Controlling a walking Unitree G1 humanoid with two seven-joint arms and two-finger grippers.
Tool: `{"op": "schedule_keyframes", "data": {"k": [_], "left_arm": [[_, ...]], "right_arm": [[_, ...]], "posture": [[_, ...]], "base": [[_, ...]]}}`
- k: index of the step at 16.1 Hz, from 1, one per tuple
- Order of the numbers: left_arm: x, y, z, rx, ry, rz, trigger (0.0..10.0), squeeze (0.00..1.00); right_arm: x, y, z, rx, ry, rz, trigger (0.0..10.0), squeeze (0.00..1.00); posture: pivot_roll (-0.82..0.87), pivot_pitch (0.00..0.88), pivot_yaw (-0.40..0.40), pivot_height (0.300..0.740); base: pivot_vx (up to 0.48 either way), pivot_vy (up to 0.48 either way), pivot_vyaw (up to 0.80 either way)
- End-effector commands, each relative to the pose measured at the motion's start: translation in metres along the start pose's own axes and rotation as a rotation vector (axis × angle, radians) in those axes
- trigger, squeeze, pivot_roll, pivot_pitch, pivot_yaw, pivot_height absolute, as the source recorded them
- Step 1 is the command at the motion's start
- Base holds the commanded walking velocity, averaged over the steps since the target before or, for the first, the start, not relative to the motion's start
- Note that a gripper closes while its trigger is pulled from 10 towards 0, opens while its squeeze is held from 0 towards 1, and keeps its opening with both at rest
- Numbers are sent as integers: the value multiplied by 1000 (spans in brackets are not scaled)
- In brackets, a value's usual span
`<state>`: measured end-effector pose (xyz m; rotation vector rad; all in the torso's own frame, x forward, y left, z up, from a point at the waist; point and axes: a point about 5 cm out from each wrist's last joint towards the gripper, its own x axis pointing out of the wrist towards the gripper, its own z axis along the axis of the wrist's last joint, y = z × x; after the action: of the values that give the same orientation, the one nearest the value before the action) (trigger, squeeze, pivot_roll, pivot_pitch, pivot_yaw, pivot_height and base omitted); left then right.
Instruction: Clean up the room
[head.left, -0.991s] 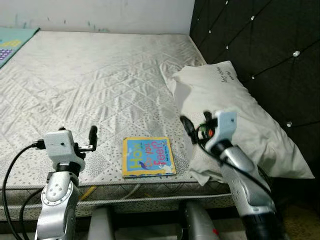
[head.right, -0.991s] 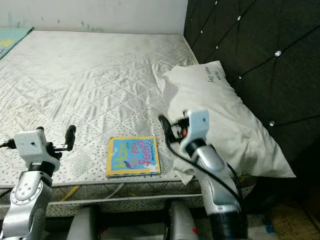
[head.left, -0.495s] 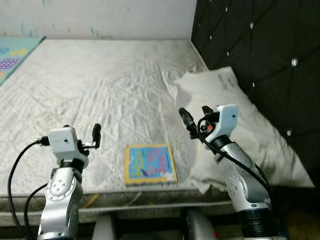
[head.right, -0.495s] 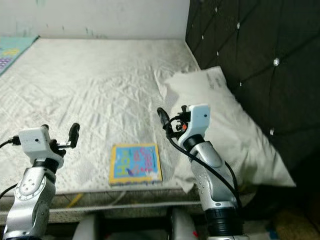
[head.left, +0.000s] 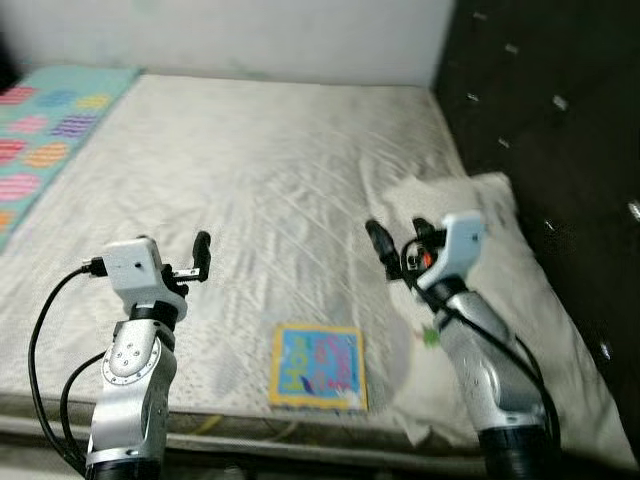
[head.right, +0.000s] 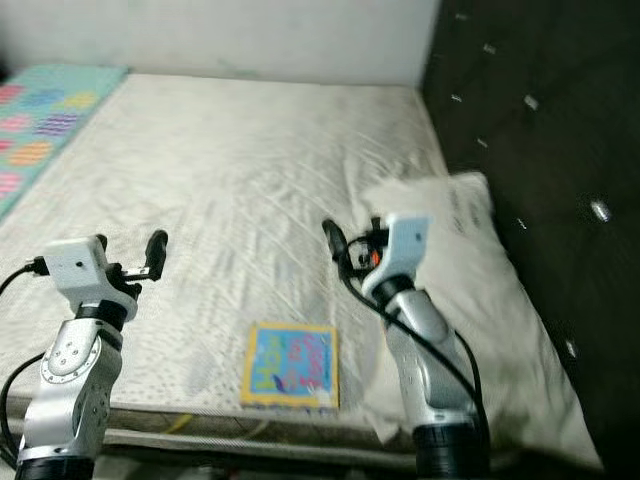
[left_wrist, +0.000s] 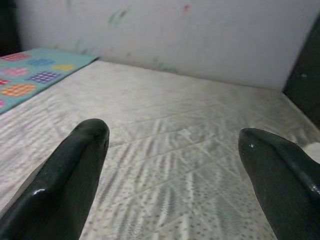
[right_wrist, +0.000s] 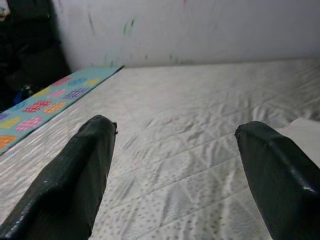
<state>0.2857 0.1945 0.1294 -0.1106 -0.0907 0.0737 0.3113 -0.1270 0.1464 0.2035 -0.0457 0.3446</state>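
Step in hand: we judge we are raising both arms away from the book (head.left: 319, 366) and the bed (head.left: 260, 190); nothing is grasped yet.
Book: it lies flat, cover up, at the near edge of the bed, between our two arms and just beside the pillow (head.left: 520, 330), apart from both pincers.
How to do it well: the book is thin and flat on soft quilting, so we think a straight pinch from above would find little to bite. Better, in our view, to bring one finger down at the near edge, where the book reaches the bed's rim, and slide under it while the other finger closes on the cover.
Which arm: the right pincer (head.left: 400, 248) sits nearer the book's far corner, so we would lead with it and keep the left clear.
Risk: pressing into the mattress may tip the book or push it off the rim; we would go slowly and keep the wrist low.
Left pincer (head.left: 190, 268): held up above the bed, well to the left of the book, fingers spread wide with nothing between them, pointing across the bed toward the wall (left_wrist: 200, 35).
Right pincer: raised above the bed by the pillow's inner edge, fingers likewise spread wide and empty, aimed over the bed toward the far mat (right_wrist: 55, 100).
Arm pose: both forearms rise steeply from below, wrists bent forward, neither touching the bed.
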Motion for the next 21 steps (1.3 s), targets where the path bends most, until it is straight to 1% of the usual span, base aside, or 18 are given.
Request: {"op": "schedule_keyframes", "data": {"k": [1,2,3,5,8,10,11,12,13,15,18,21], "left_arm": [[-2,-2,-4,8,28,-12,10000,0],[-2,-3,-5,17,40,-29,10000,0],[-2,-7,-9,7,63,-36,10000,0],[-4,-10,-9,7,63,-58,10000,0],[-8,-8,-10,-11,69,-47,10000,0],[-9,-10,-12,-45,86,-71,10000,0],[-8,-13,-13,-56,89,-84,10000,0],[-7,-16,-13,-106,91,-83,10000,0],[-6,-17,-13,-131,95,-78,10000,0],[-7,-19,-12,-118,88,-91,10000,0],[-9,-18,-12,-127,93,-86,10000,0],[-9,-18,-13,-133,101,-93,10000,0]], "right_arm": [[0,-2,2,-3,-9,-22,10000,0],[0,-3,3,-5,-10,-30,10000,0],[0,-7,5,-16,-14,-42,10000,0],[-3,-12,5,-21,-6,-57,10000,0],[-8,-17,3,-21,-3,-95,10000,0],[-10,-16,1,-30,-2,-94,10000,0],[-10,-14,-3,-35,19,-87,10000,0],[-10,-10,-6,-41,32,-71,10000,0],[-11,-9,-7,-42,35,-65,10000,0],[-12,-4,-8,-44,36,-54,10000,0],[-14,-2,-9,-46,40,-47,10000,0],[-15,-3,-10,-55,41,-50,10000,0]], "posture": [[-82,0,-7,740],[-86,0,-2,740],[-89,0,-2,740],[-84,0,-7,740],[-80,0,-16,740],[-85,0,-18,740],[-85,0,-18,740],[-90,0,-20,740],[-90,0,-20,740],[-89,0,-29,740],[-88,0,-32,740],[-90,0,-30,740]], "base": [[0,0,0],[0,0,0],[0,0,0],[0,0,0],[0,0,0],[0,0,0],[0,0,0],[0,0,-800],[0,0,-800],[0,0,-800],[0,0,-727],[0,0,0]]}}
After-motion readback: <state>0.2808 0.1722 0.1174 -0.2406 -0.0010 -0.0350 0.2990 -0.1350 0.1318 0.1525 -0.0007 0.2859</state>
